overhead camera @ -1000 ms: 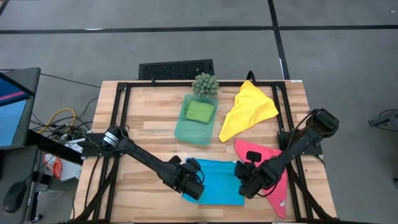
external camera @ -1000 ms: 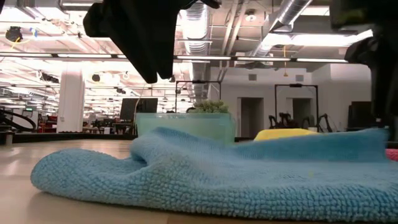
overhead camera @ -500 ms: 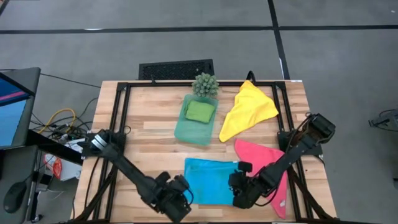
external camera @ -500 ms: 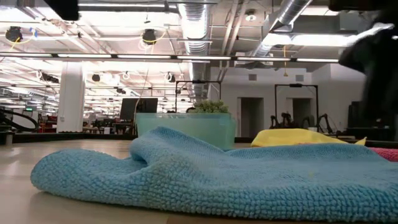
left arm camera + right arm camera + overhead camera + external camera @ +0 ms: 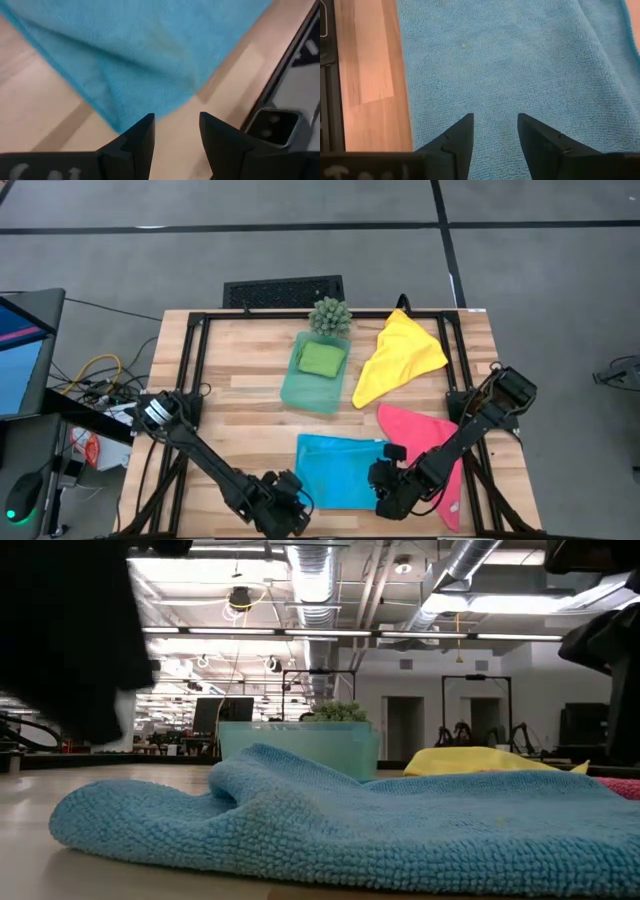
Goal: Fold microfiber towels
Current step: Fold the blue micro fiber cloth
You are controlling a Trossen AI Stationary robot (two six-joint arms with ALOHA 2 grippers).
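Lying across the scene: a pale wooden slatted table (image 5: pixel 250 380) in a black metal frame, both dark arms reaching in from its left and right sides.
Blue towel: the bright blue microfiber towel (image 5: pixel 340 471) lies as a folded rectangle on the near middle of the table, between the two grippers; in the low view (image 5: pixel 340 830) its looped pile fills the foreground, with a raised fold on its left part.
Yellow towel: the yellow microfiber towel (image 5: pixel 397 357) lies loose in a rough triangle at the far right of the table, well apart from the blue one.
Pink towel: the hot pink microfiber towel (image 5: pixel 430 445) lies unfolded at the near right, partly under the right arm.
Tray: the translucent teal rectangular tray (image 5: pixel 300 390) sits at the far middle of the table.
Green towel: the lime green microfiber towel (image 5: pixel 321 358) rests folded small inside the tray.
Plant: the small spiky green plant (image 5: pixel 330 315) stands at the tray's far end.
Left gripper: the left gripper (image 5: pixel 176 131) hovers at the blue towel's near left corner, fingers parted and empty, bare wood between them.
Right gripper: the right gripper (image 5: pixel 494 131) hovers over the blue towel's right part, fingers spread and grasping nothing.
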